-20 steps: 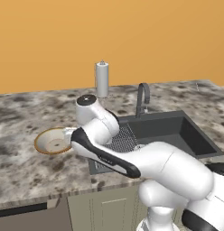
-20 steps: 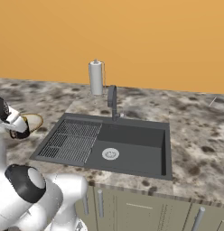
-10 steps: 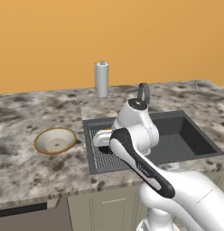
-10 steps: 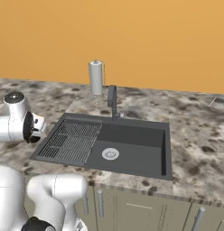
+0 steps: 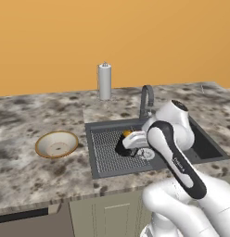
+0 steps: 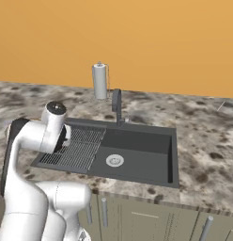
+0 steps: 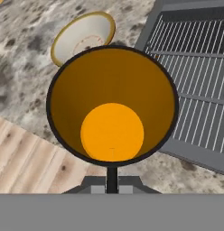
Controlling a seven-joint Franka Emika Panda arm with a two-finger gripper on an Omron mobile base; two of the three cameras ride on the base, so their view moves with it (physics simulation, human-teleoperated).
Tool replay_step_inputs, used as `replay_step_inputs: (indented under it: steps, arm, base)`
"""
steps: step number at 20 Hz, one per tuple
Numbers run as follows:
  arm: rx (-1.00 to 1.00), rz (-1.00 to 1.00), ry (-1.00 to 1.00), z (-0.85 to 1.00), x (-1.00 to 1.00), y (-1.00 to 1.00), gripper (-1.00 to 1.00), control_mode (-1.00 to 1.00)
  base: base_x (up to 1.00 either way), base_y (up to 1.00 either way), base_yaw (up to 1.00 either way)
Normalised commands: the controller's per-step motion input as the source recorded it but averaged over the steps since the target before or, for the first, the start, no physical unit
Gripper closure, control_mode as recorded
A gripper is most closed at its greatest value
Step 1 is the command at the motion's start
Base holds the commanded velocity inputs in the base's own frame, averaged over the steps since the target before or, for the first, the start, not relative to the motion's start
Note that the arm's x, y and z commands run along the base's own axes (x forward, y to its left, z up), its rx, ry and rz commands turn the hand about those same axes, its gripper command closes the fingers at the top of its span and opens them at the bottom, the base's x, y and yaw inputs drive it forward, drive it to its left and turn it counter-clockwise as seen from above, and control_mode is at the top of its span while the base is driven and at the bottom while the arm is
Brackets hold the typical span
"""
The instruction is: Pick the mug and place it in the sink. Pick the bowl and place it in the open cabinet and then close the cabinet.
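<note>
Plain orange wall [image 5: 135, 37] runs behind; a mottled grey-brown stone tabletop [image 5: 24, 120] spreads below it, with pale grey-green cabinet fronts [image 6: 151, 221] underneath and wood-plank floor [image 7: 28, 158].

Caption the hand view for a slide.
End effector holds the mug over the sink's drainboard edge, bowl behind on the counter.

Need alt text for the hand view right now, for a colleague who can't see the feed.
The mug, held in the shut gripper, faces the camera, showing its yellow-orange inside. Beyond it, the bowl sits on the counter, beside the sink's ribbed drainboard.
</note>
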Motion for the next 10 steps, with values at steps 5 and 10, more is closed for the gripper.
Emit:
replay_step_inputs:
  steps: [5, 10]
  arm:
    - [0.02, 0.21, 0.0, 0.1, 0.0, -0.69, 1.0, -1.0]
    - [0.0, 0.17, 0.0, 0.12, 0.0, -0.68, 1.0, -1.0]
  base:
    - [0.0, 0.0, 0.0]
    - [0.0, 0.0, 0.0]
